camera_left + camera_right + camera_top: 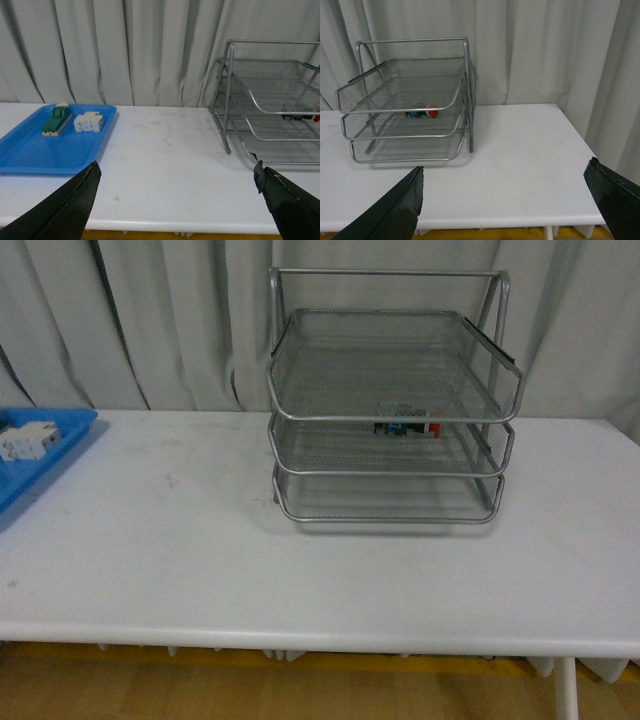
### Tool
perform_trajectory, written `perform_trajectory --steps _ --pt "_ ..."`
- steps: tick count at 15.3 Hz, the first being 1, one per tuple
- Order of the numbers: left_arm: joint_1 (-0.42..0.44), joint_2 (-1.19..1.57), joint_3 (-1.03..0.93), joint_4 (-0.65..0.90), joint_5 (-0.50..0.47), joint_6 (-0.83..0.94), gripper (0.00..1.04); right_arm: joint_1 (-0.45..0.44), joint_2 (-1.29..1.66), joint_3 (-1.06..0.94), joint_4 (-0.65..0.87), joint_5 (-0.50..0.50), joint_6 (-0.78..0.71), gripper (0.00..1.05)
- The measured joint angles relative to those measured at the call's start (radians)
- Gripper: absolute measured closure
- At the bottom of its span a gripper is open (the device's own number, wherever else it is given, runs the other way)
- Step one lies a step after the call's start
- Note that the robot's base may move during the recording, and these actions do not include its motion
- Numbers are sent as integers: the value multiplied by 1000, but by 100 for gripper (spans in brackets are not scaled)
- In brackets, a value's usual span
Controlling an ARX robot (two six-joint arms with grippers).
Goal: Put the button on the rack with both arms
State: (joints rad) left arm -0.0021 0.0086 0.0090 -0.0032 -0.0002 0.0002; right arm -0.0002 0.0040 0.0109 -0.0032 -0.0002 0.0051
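The rack [390, 410] is standing toward the back edge of the white bench [200, 550], a little right of the middle, in front of the grey curtain [150, 320]. The button [408, 425] is lying on its side in the rack's middle tier, near that tier's right rear part, with its red cap pointing toward the bench's right end; the right wrist view shows it there [421, 113] behind the top tier's front rail, and the left wrist view catches a small part of it [299, 117] through the wires.

At the bench's left end a blue tray [60, 445] is sitting, holding a green-and-cream switch [55, 120] and a white block [88, 122] side by side.

The left pincer [175, 200] is hanging released, its fingers spread wide above the bare bench between tray and rack, grasping nothing. The right pincer [505, 205] is likewise released and empty, hovering over the bench's front right part, well apart from the rack.
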Motion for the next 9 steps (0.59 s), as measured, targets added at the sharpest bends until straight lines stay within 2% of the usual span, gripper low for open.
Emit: perform_trajectory --steps 1,9 --pt "0 0 0 0 0 0 7 0 0 0 0 0 0 7" --pt "0 0 0 0 0 0 7 0 0 0 0 0 0 6"
